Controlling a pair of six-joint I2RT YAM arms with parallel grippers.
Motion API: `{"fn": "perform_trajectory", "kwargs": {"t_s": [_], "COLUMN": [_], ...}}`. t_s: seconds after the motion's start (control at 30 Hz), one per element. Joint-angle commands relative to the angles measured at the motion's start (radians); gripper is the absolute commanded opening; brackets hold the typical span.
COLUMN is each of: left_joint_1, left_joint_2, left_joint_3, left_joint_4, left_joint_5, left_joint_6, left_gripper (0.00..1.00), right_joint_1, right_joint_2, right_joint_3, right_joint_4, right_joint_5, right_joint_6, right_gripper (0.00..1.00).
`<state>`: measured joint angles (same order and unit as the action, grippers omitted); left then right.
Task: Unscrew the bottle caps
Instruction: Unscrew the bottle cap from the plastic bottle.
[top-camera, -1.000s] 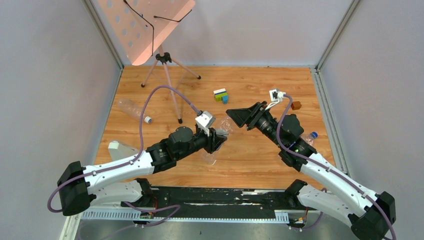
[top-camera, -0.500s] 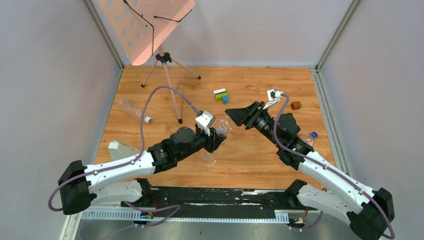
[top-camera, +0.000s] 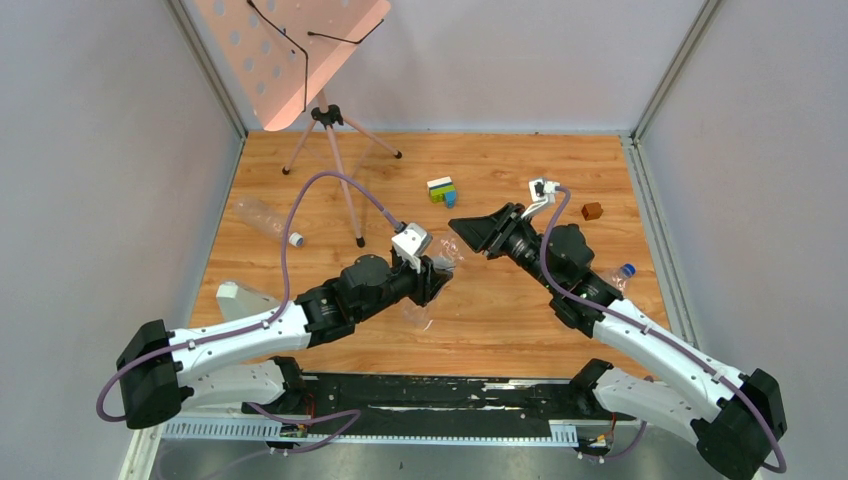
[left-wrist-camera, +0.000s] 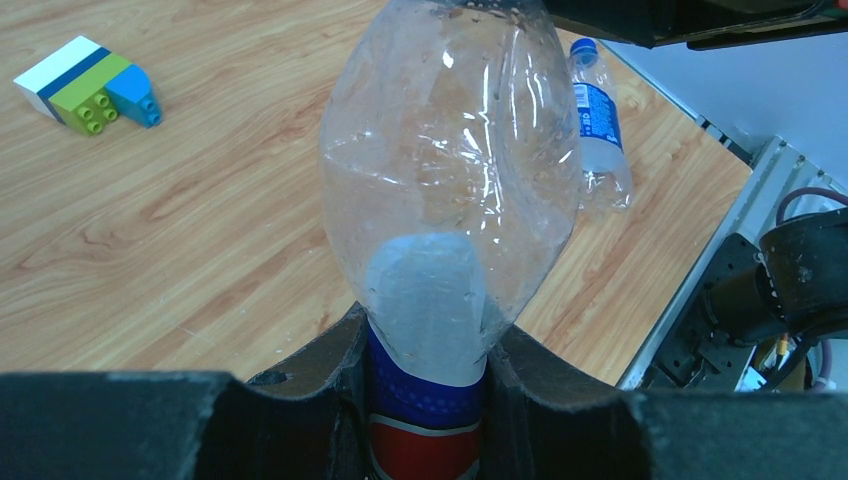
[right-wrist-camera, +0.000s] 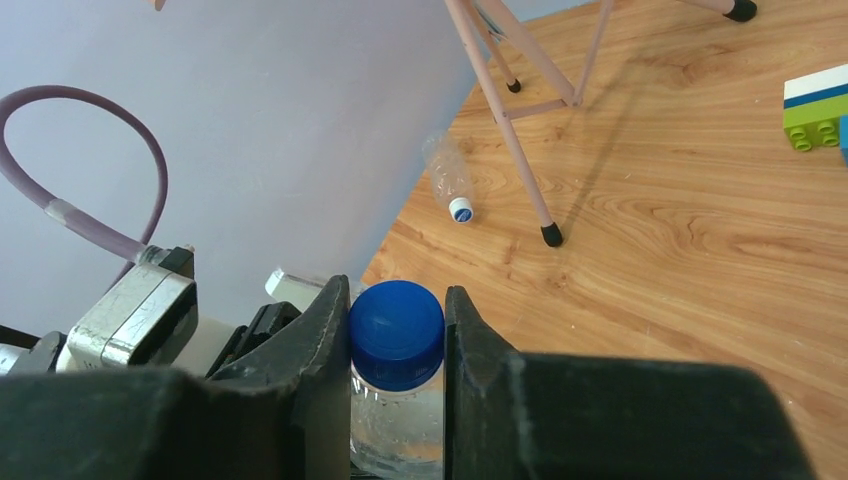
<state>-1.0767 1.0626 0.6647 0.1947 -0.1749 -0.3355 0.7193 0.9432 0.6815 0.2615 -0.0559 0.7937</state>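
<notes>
Over the last second my right gripper (right-wrist-camera: 397, 297) has edged left and shut its fingers on the blue cap (right-wrist-camera: 396, 338), which now sits squarely between the pads. Nearest me, the left gripper (left-wrist-camera: 425, 332) is clamped on the bottle (left-wrist-camera: 450, 160) low on its blue label. It holds the bottle at mid-table, apparently lifted, with the neck pointing at the right arm. The step in hand, as I read it, is the first twist. I would roll the right wrist about the cap's own axis and keep that axis in line with the neck so the pads do not ride off the rim. The left grip should stay firm but no harder, since the clear wall looks soft and could wring round with the cap. If the wrist runs out of travel, I would let go, wind back and grip again. I would draw away only once the threads feel free. Further right, near the table edge, a second bottle (top-camera: 612, 279) lies capped and untouched. Far left, a third bottle (top-camera: 260, 216) lies by the tripod (top-camera: 330, 130) with its whitish cap on. Beyond sit the toy blocks (top-camera: 441, 190) and a brown cube (top-camera: 592, 211).
</notes>
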Motion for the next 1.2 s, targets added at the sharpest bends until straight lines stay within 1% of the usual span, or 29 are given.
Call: {"fn": "perform_trajectory", "kwargs": {"t_s": [0.0, 0.1, 0.2, 0.23, 0.27, 0.33, 0.4, 0.5, 0.57, 0.63, 0.7, 0.73, 0.8, 0.87, 0.93, 1.0, 1.07, 1.1, 1.17], "left_joint_1": [-0.006, -0.006, 0.008, 0.018, 0.050, 0.102, 0.145, 0.179, 0.188, 0.192, 0.197, 0.197, 0.198, 0.201, 0.207, 0.216, 0.229, 0.237, 0.249], "left_joint_2": [-0.001, -0.001, -0.008, -0.014, -0.017, -0.027, -0.039, -0.046, -0.046, -0.041, -0.029, -0.025, -0.006, 0.006, 0.022, 0.051, 0.095, 0.111, 0.165], "left_joint_3": [0.021, 0.000, -0.046, -0.058, -0.087, -0.134, -0.179, -0.215, -0.223, -0.228, -0.225, -0.220, -0.215, -0.206, -0.198, -0.190, -0.189, -0.189, -0.182], "left_joint_4": [0.051, 0.076, 0.150, 0.170, 0.222, 0.302, 0.387, 0.488, 0.548, 0.598, 0.643, 0.654, 0.694, 0.724, 0.762, 0.817, 0.933, 1.030, 1.140], "left_joint_5": [0.000, 0.033, 0.086, 0.136, 0.172, 0.313, 0.390, 0.482, 0.529, 0.574, 0.623, 0.654, 0.690, 0.730, 0.776, 0.837, 0.891, 0.906, 0.964], "left_joint_6": [0.015, 0.006, -0.009, -0.033, -0.050, -0.111, -0.175, -0.210, -0.221, -0.229, -0.242, -0.251, -0.266, -0.279, -0.299, -0.337, -0.411, -0.464, -0.540], "left_gripper": [0.00, 0.00, 0.00, 0.00, 0.00, 0.00, 0.00, 0.00, 0.00, 0.00, 0.00, 0.00, 0.00, 0.00, 0.00, 0.00, 0.00, 0.00, 0.00], "right_joint_1": [0.006, -0.003, -0.040, -0.061, -0.083, -0.123, -0.149, -0.177, -0.181, -0.181, -0.181, -0.181, -0.181, -0.182, -0.184, -0.183, -0.182, -0.182, -0.182], "right_joint_2": [-0.004, -0.017, -0.036, -0.040, -0.045, -0.059, -0.069, -0.037, 0.000, 0.023, 0.029, 0.027, -0.002, -0.034, -0.051, -0.047, -0.033, -0.022, -0.008], "right_joint_3": [0.026, 0.012, -0.024, -0.042, -0.060, -0.095, -0.109, -0.106, -0.098, -0.070, -0.055, -0.048, -0.044, -0.048, -0.047, -0.043, -0.033, -0.027, -0.014], "right_joint_4": [0.069, 0.133, 0.270, 0.319, 0.380, 0.535, 0.629, 0.826, 0.944, 0.962, 0.950, 0.927, 0.807, 0.726, 0.691, 0.706, 0.764, 0.802, 0.860], "right_joint_5": [-0.029, -0.083, -0.227, -0.292, -0.352, -0.470, -0.559, -0.749, -0.833, -0.920, -0.967, -0.980, -0.972, -0.959, -0.963, -0.989, -1.032, -1.072, -1.114], "right_joint_6": [-0.003, 0.010, 0.049, 0.069, 0.100, 0.153, 0.171, 0.260, 0.315, 0.306, 0.284, 0.262, 0.181, 0.122, 0.094, 0.100, 0.133, 0.157, 0.206], "right_gripper": [0.01, 0.00, 0.00, 0.00, 0.00, 0.00, 0.00, 0.00, 0.00, 0.00, 0.00, 0.00, 0.00, 0.00, 0.00, 0.00, 0.00, 0.00, 0.00]}}
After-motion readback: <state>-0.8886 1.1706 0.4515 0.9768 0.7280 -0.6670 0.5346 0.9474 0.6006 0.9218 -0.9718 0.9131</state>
